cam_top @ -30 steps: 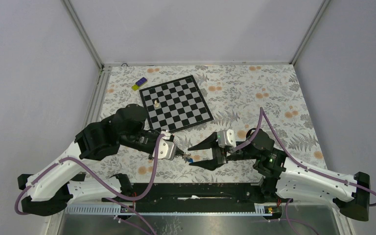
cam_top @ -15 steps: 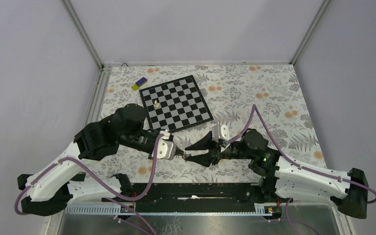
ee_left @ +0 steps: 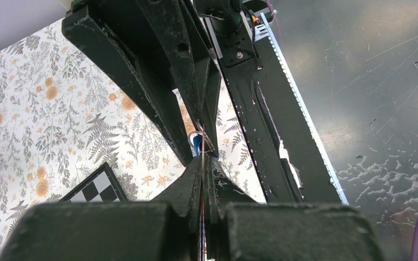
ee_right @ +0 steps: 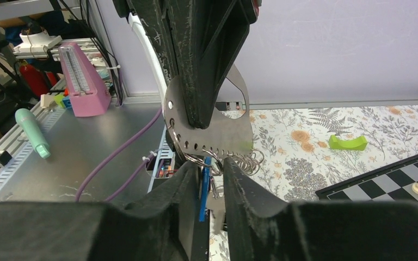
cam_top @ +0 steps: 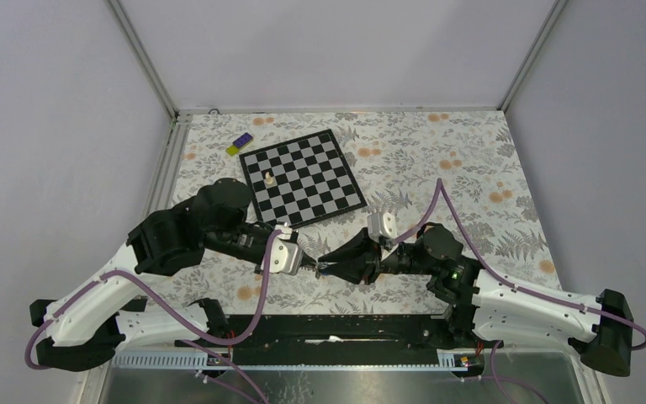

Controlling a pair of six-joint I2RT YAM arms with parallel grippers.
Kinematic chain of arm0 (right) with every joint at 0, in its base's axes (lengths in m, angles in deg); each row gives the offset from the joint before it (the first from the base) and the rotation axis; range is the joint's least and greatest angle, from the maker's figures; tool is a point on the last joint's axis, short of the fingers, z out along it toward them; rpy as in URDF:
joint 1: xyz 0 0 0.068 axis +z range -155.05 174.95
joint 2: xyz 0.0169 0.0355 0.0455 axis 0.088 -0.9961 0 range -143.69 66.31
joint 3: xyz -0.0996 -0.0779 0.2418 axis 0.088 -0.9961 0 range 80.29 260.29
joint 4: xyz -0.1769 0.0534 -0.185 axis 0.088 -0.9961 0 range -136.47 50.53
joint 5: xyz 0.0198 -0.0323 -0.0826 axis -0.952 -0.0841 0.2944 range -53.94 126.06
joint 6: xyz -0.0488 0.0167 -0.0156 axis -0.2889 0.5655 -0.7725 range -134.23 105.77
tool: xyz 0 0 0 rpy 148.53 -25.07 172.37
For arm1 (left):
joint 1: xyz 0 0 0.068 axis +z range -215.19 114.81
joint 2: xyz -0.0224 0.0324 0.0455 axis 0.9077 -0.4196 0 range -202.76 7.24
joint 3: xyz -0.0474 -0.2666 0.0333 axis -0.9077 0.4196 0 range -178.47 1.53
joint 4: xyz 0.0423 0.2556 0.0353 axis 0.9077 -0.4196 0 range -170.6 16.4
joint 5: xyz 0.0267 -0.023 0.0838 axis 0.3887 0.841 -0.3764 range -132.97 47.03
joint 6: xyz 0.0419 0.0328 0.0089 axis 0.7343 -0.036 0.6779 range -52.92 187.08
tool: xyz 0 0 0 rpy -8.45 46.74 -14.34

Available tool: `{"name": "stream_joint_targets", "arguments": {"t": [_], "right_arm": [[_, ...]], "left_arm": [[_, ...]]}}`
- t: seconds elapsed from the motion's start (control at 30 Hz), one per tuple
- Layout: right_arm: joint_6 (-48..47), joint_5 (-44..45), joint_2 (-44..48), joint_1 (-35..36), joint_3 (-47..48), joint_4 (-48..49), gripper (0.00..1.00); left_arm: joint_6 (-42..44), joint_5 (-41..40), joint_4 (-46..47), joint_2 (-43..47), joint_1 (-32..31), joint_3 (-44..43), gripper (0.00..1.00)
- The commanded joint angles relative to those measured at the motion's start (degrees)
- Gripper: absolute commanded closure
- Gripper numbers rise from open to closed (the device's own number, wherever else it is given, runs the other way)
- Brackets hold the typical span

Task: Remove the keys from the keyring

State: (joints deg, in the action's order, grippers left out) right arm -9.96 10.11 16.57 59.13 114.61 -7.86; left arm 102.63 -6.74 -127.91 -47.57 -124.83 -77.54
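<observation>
Our left fingers (ee_right: 196, 65) clamp a silvery plate with holes; keyring (ee_right: 196, 159) and blue tag (ee_right: 203, 187) hang between our right fingers (ee_right: 256, 206), whose grip we cannot tell

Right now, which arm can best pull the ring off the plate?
Right. The right claw is open with its fingers either side of the thin wire keyring with the blue plastic tag, ready to pinch it. The left claw is busy, shut on the flat silvery metal plate with holes.

No legible text anywhere
</observation>
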Motion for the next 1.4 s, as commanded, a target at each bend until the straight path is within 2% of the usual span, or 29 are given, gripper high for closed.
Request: {"name": "stream_joint_targets", "arguments": {"t": [0.0, 0.43, 0.47, 0.5, 0.53, 0.63, 0.77, 1.27, 1.37], "right_arm": [[-0.44, 1.38, 2.57, 0.33, -0.07, 1.04, 0.73], [-3.31, 4.38, 10.71, 0.33, -0.12, -7.33, 0.89], [-3.15, 4.37, 10.94, 0.37, -0.18, -7.35, 0.88], [-3.02, 4.35, 11.05, 0.33, -0.2, -7.36, 0.8], [-2.75, 4.34, 11.0, 0.35, -0.35, -7.09, 0.65], [-1.94, 3.06, 10.12, 0.33, -0.81, -5.34, 0.47], [0.15, 1.29, 7.11, 0.37, -1.01, -1.34, 0.37], [6.48, 1.09, -1.14, 0.32, -0.53, 9.67, 0.36], [6.99, 0.56, -1.57, 0.32, -0.6, 10.04, 0.42]], "left_arm": [[0.52, 0.78, 2.71, 1.44, -0.3, -1.66, 1.0], [-1.68, -0.58, 5.43, 5.16, -0.33, 3.62, 1.0], [-1.75, -0.55, 5.56, 5.29, -0.31, 3.85, 1.0], [-1.9, -0.62, 5.69, 5.48, -0.31, 4.12, 1.0], [-1.97, -0.61, 5.89, 5.56, -0.3, 4.32, 1.0], [-1.82, -0.5, 6.05, 5.61, -0.35, 4.3, 1.0], [-1.45, -0.46, 6.05, 5.11, -0.31, 4.11, 1.0], [-0.9, -0.48, 6.05, 3.99, -0.33, 4.31, 1.0], [-0.88, -0.54, 6.0, 4.0, -0.3, 4.27, 1.0]]}}
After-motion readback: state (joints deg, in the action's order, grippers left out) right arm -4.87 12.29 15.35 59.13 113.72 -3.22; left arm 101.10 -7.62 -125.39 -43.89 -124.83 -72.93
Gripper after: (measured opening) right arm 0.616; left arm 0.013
